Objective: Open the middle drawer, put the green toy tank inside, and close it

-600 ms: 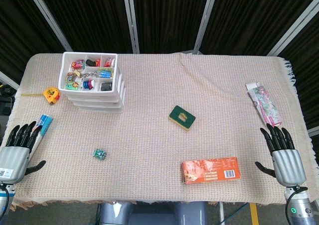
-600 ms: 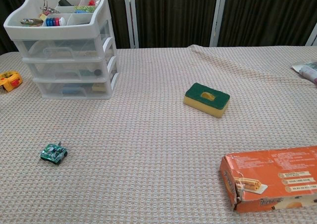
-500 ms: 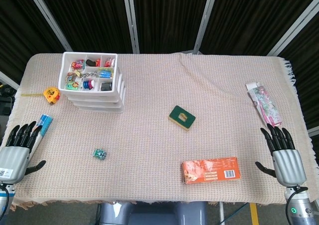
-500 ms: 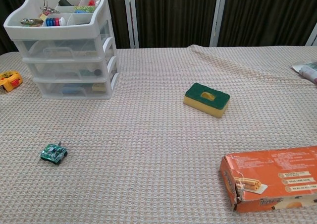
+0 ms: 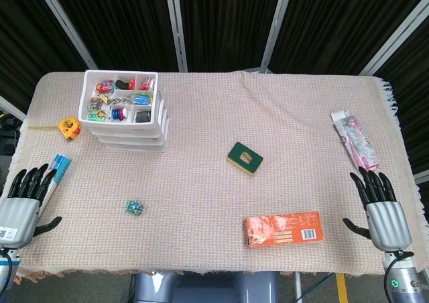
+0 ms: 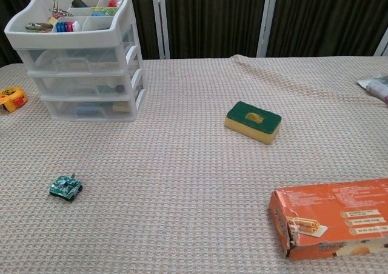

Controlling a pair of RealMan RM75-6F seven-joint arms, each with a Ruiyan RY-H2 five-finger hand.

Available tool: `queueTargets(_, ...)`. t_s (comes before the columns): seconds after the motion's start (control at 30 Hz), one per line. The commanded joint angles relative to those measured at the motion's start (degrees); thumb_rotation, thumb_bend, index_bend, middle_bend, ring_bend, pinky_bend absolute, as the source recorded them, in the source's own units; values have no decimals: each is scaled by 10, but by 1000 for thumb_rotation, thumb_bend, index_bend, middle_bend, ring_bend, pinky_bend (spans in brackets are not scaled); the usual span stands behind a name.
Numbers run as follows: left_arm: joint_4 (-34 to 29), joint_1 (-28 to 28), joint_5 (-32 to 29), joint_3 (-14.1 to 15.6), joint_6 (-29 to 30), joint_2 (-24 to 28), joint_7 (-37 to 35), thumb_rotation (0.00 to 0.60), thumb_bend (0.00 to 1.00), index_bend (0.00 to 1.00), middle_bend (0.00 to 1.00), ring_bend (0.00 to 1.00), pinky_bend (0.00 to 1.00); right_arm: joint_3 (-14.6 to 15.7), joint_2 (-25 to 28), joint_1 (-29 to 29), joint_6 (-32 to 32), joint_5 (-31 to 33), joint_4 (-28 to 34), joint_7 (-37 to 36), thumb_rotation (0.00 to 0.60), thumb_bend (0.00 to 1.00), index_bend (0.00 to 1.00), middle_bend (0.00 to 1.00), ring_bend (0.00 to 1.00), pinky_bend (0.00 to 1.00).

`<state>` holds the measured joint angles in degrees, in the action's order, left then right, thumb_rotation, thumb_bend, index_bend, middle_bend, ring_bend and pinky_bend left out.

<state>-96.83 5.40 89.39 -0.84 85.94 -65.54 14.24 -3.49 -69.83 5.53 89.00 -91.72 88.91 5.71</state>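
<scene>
The left hand [image 5: 21, 209] rests at the near left corner of the table, fingers spread and holding nothing; the right hand [image 5: 382, 209] sits the same way at the near right edge, empty too. From the left hand, the green toy tank [image 5: 135, 208] lies off toward the table's middle at about the same depth, sitting on the cloth apart from everything else. Further back on that same side stands the drawer unit [image 5: 127, 112], and its middle drawer [image 6: 82, 83] looks closed. Both lie well apart from the right hand, so I'd judge the left arm the natural one to reach first.
</scene>
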Motion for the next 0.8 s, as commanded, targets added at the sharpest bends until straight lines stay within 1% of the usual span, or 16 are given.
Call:
queueTargets(0.03,0,0,-2,-1,-1,0,-2,600,66,0,0,0,0,0,0,0,-1,1,0,0,600,0,66,0,0,0)
queueTargets(0.73,-7,2,-13,-5,-5,-5,-3,600,82,0,0,0,0,-1,2,0,-6,7,2,-1,600,0,67,0,0,0)
queueTargets(0.77,-8,3,-16,-6,-8,-5,-4,600,125,0,0,0,6,-1,3,0,-5,7,2,-1,600,0,67,0,0,0)
queueTargets(0.8,-9,4,-18,-7,-9,-6,-5,600,204,0,2,16,43,-1,3,0,-5,6,2,-1,600,0,67,0,0,0)
